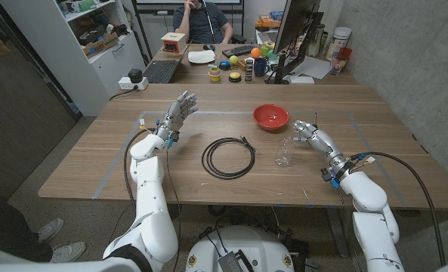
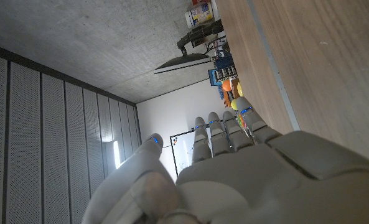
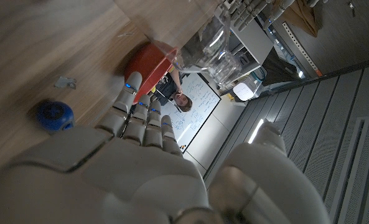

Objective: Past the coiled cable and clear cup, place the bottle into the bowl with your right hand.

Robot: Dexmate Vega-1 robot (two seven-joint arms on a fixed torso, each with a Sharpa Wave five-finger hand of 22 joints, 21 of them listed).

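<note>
Presently, one clear bottle [image 1: 283, 153], so judged, stands between the coiled cable [image 1: 228, 158] and your empty, spread right hand [image 1: 308, 130], short of the red bowl [image 1: 271, 117]: likely light, thin-walled, slippery; grasp it mid-body, gently.

An office or robotics lab. A wooden table [image 1: 231, 162] stands on a grey floor, and at twelve o'clock behind it a cluttered desk [image 1: 208, 66] carries a laptop [image 1: 162, 71], a monitor [image 1: 293, 34] and a keyboard [image 1: 241, 51], with a person [image 1: 201, 21] seated there. At ten o'clock stands a white shelf unit [image 1: 72, 38]; a whiteboard [image 2: 184, 149] hangs on the far wall.
</note>
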